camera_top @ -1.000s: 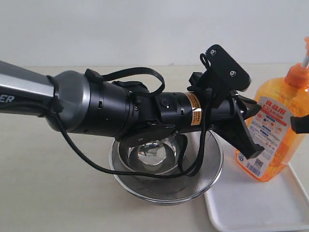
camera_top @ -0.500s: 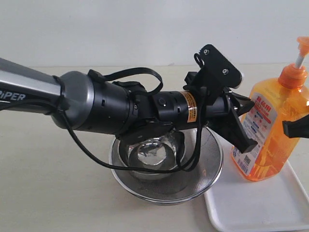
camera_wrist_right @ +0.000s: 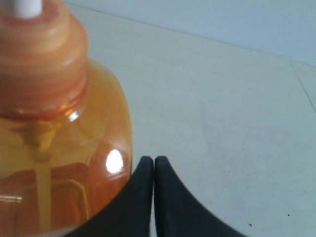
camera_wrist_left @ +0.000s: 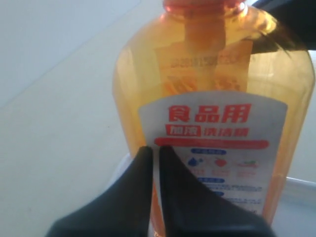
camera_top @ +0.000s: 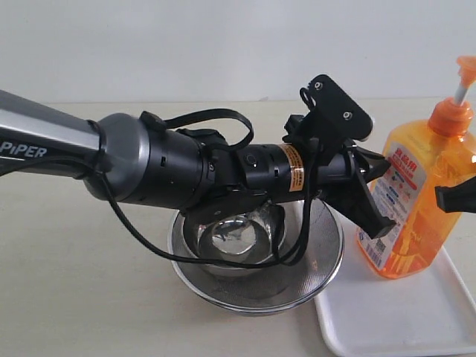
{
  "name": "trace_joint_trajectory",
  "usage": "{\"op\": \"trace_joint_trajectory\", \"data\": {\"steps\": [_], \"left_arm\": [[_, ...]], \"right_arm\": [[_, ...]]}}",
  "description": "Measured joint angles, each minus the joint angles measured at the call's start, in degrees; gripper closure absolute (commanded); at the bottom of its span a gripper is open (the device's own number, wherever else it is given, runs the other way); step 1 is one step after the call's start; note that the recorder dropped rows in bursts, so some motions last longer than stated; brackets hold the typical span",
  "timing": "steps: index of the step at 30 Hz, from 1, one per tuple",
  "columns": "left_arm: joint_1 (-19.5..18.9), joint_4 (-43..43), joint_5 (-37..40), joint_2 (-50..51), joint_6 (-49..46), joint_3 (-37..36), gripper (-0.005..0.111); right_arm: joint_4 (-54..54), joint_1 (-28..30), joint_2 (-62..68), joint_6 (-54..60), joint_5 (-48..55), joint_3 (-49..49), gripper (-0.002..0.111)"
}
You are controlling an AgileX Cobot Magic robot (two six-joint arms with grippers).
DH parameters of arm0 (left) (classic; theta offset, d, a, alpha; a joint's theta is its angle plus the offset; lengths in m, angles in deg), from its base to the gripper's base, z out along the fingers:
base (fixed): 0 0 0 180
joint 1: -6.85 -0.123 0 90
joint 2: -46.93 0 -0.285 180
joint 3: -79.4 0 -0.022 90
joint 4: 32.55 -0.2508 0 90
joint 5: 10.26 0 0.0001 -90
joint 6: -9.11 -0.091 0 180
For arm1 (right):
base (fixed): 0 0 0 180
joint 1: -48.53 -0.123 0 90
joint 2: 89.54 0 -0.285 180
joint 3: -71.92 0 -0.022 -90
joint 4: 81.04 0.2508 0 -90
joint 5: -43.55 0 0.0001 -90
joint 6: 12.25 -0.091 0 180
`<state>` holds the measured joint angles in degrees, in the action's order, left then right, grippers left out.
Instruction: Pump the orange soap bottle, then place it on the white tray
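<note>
The orange soap bottle [camera_top: 424, 197] stands on the white tray [camera_top: 387, 316] at the right, leaning slightly, its pump head and white stem up. My left gripper [camera_top: 381, 216] is shut with nothing between its fingers, its tips at the label's left edge. The left wrist view shows the bottle [camera_wrist_left: 212, 94] filling the picture behind the gripper [camera_wrist_left: 155, 150]. My right gripper [camera_top: 455, 197] comes in from the right edge against the bottle's other side. In the right wrist view this gripper [camera_wrist_right: 150, 162] is shut and empty, right beside the bottle [camera_wrist_right: 54, 148] at its shoulder.
A round steel mesh strainer bowl [camera_top: 256, 286] with a smaller shiny bowl [camera_top: 230, 238] inside sits left of the tray, touching its edge. My left arm [camera_top: 163, 167] and its cables hang over it. Bare beige table lies to the left and behind.
The bottle still leans about as much as before and sits in about the same place on the tray. My left gripper stayed shut at its label and shifted slightly.
</note>
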<state>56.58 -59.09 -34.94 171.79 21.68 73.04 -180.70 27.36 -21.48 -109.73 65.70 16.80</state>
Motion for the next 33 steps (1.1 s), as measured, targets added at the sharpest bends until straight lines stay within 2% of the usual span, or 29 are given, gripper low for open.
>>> {"op": "trace_joint_trajectory", "data": {"steps": [15, 20, 24, 33], "left_arm": [[-0.1, 0.2, 1.5, 0.0, 0.0, 2.1, 0.102], [-0.1, 0.2, 8.5, -0.7, 0.0, 2.1, 0.102], [-0.1, 0.2, 14.2, -3.9, 0.0, 2.1, 0.102], [-0.1, 0.2, 15.4, -16.1, 0.0, -4.8, 0.102]], "right_arm": [[0.0, 0.0, 0.0, 0.0, -0.7, 0.0, 0.108], [1.0, 0.0, -0.8, 1.5, 3.9, 0.0, 0.108], [10.3, 0.0, -4.9, 9.6, 8.2, 0.0, 0.108], [37.7, 0.0, -24.1, 33.8, 9.0, 0.0, 0.108]]}}
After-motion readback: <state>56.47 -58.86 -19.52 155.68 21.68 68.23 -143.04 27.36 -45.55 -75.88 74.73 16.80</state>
